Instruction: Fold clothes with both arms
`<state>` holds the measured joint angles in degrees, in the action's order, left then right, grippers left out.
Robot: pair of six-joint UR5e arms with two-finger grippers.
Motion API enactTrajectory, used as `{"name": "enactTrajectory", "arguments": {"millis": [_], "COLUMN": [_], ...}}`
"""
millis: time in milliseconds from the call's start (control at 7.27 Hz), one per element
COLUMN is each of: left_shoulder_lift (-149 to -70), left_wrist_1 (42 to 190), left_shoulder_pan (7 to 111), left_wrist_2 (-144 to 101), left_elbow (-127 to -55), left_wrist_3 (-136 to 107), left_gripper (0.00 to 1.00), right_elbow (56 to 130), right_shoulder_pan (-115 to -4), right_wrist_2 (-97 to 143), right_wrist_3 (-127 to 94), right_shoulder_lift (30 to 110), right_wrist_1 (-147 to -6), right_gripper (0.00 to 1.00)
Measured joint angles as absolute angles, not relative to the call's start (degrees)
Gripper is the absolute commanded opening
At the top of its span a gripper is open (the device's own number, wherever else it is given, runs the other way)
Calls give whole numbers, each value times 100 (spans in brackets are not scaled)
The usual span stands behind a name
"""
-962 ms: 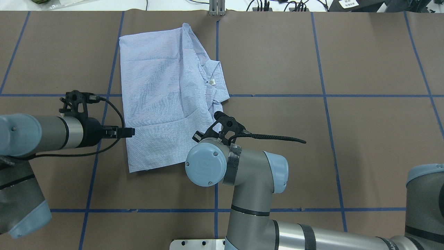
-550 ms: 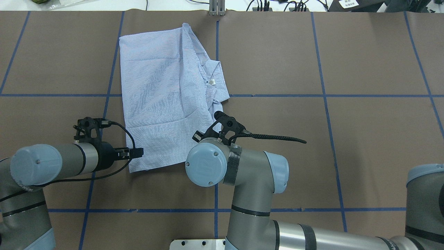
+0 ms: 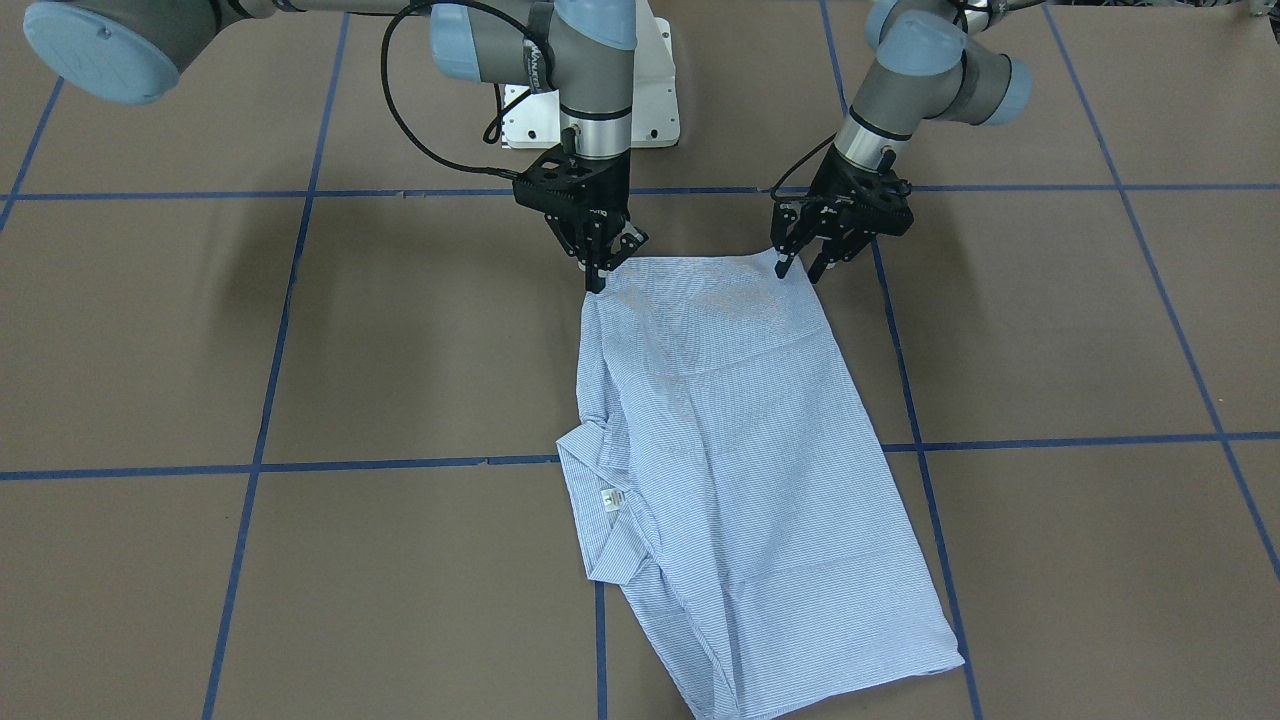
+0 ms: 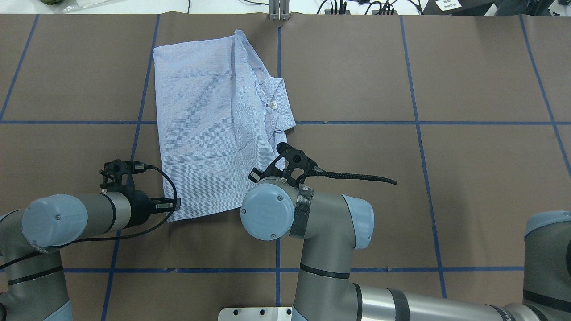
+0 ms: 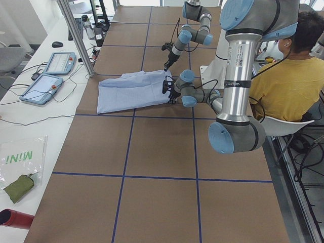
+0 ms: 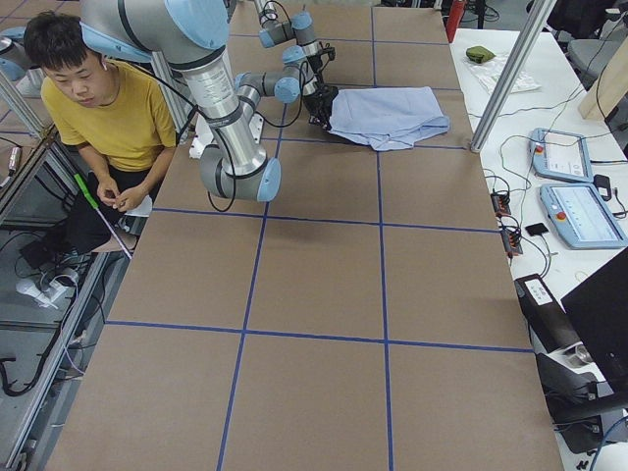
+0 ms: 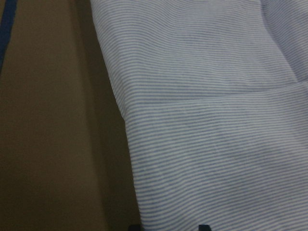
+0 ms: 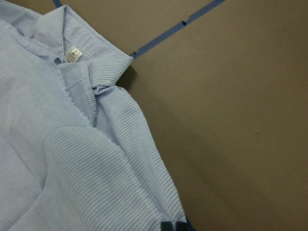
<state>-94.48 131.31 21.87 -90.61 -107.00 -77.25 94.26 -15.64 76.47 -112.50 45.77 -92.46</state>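
The light blue striped shirt (image 4: pixel 209 120) lies folded lengthwise on the brown table, its collar and white neck label (image 4: pixel 273 105) on the right side. My left gripper (image 4: pixel 176 205) is open at the shirt's near left corner. In the left wrist view its fingertips (image 7: pixel 135 227) straddle the cloth (image 7: pixel 216 120). From the front, the left gripper (image 3: pixel 800 268) stands over that hem corner. My right gripper (image 3: pixel 598 278) is shut on the near right corner of the shirt (image 3: pixel 740 450). In the right wrist view its pressed-together tips (image 8: pixel 173 226) meet the cloth edge. Overhead, the right gripper shows beyond its wrist.
Blue tape lines cross the brown table cover. The white pedestal base (image 3: pixel 650 90) stands behind the arms. A person in a yellow shirt (image 5: pixel 283 86) sits behind the robot. Teach pendants (image 6: pixel 559 152) and a metal post (image 5: pixel 76 35) are at the table's far side.
My left arm has moved back along the shirt's left edge toward the robot, down to the near left corner. The right arm and the shirt have stayed put.
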Motion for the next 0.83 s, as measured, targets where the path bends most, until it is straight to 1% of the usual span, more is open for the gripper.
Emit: {"name": "enactTrajectory", "arguments": {"millis": [138, 275, 550, 825], "left_shoulder_lift": [-9452, -9465, -9487, -9645], "left_wrist_1": [13131, 13131, 13131, 13131], "left_shoulder_pan": [2133, 2080, 2037, 2020], "left_wrist_2": [-9063, -9070, -9082, -9152], "left_elbow": [-10702, -10712, -10758, -10946], "left_wrist_3": [-7725, -7725, -7720, -7709], "left_gripper": [14, 0, 0, 0], "right_elbow": [9428, 9440, 9583, 10071], "right_shoulder_pan": [-1565, -1564, -1564, -1571], "right_wrist_2": [7647, 7647, 7646, 7652], "right_wrist_3": [-11250, -11250, -11248, -11242], "right_shoulder_lift": [4579, 4585, 4709, 5130], "right_wrist_1": [-9246, -9248, -9248, -9248], "right_gripper": [0, 0, 0, 0]}}
